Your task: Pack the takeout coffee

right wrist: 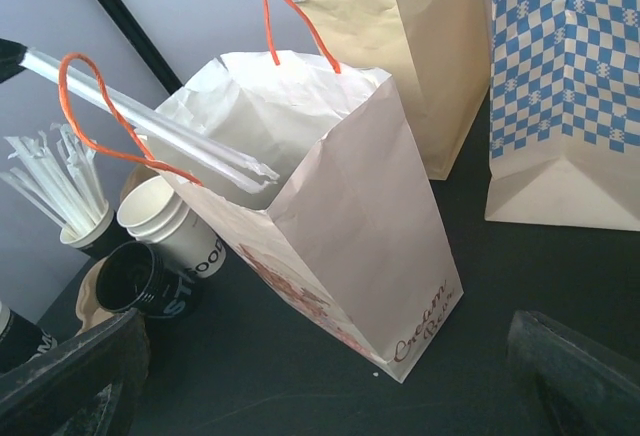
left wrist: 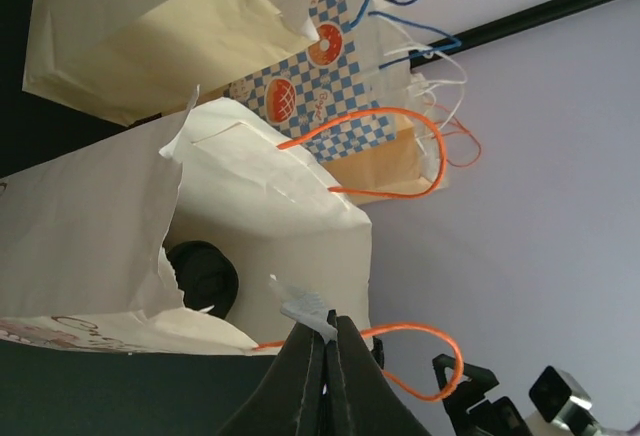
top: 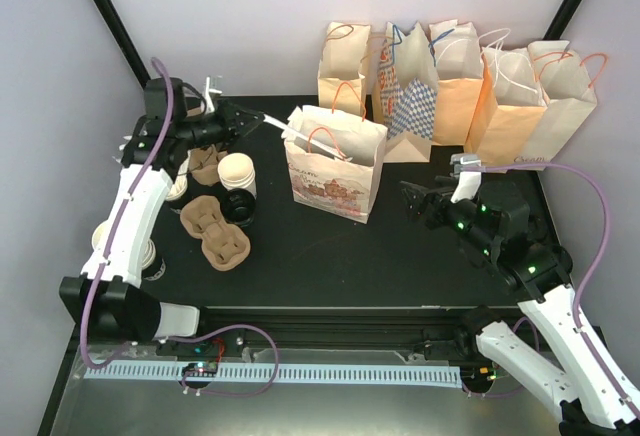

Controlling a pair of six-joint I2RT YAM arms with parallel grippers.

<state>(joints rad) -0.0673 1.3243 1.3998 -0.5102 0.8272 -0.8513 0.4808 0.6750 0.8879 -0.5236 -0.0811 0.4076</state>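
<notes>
My left gripper [top: 258, 121] is pinched shut on the wrapped straw [right wrist: 150, 126], its length aimed into the open bag [top: 335, 181] mid-table, where the takeout coffee [left wrist: 203, 278] sits; right gripper [top: 415, 204] gapes empty beside it.

Matt cream paper on front bag [top: 335, 161], creased, rim torn, handles thin orange cord; checked bag [top: 410, 96] printed paper, matt; coffee [left wrist: 203, 278] lid black plastic, slight sheen; straw [right wrist: 150, 116] in translucent glossy wrapper, crinkled; carriers [top: 215, 231] brown moulded pulp, rough; surface [top: 400, 256] black, matt, smooth; left end effector [left wrist: 328, 331] matt black plastic; left arm [top: 130, 216] smooth white plastic shell.
</notes>
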